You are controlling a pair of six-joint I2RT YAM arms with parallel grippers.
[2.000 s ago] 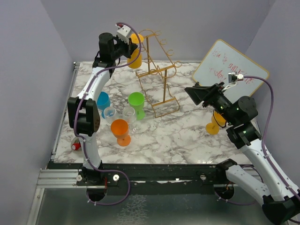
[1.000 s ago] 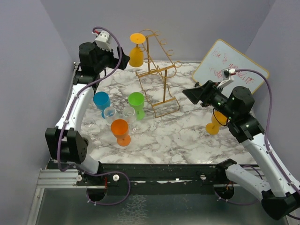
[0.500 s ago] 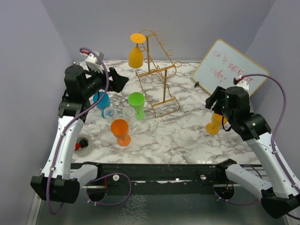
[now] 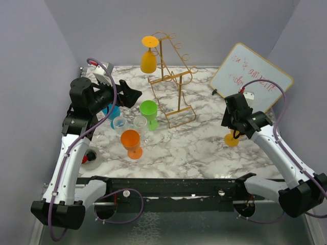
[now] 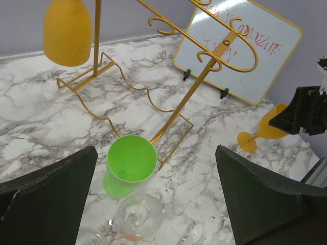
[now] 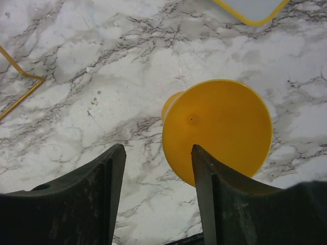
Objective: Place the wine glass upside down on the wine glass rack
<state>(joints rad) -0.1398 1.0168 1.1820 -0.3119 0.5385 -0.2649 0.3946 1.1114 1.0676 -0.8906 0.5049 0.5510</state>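
The wine glass rack (image 4: pixel 171 76), a golden wire stand, is at the back of the marble table (image 4: pixel 194 148). One yellow wine glass (image 4: pixel 148 60) hangs upside down from it, also seen in the left wrist view as the hanging glass (image 5: pixel 67 30) beside the rack (image 5: pixel 204 56). A second yellow-orange wine glass (image 4: pixel 232 139) stands upright at the right. My right gripper (image 4: pixel 231 127) points down just beside it, open. In the right wrist view its round yellow bowl (image 6: pixel 219 127) sits by the right finger (image 6: pixel 214 204). My left gripper (image 4: pixel 134 95) hangs wide open above the cups.
A green glass (image 4: pixel 148 109), two clear glasses (image 4: pixel 141 124), a blue glass (image 4: pixel 111 109) and an orange glass (image 4: pixel 131 140) stand left of centre. A whiteboard (image 4: pixel 251 76) leans at the back right. A small red-and-black object (image 4: pixel 90 155) lies at the left edge.
My left arm has drawn back from the rack towards the near left, leaving the yellow glass hanging. My right gripper has swung down over the upright glass, its jaws narrowing.
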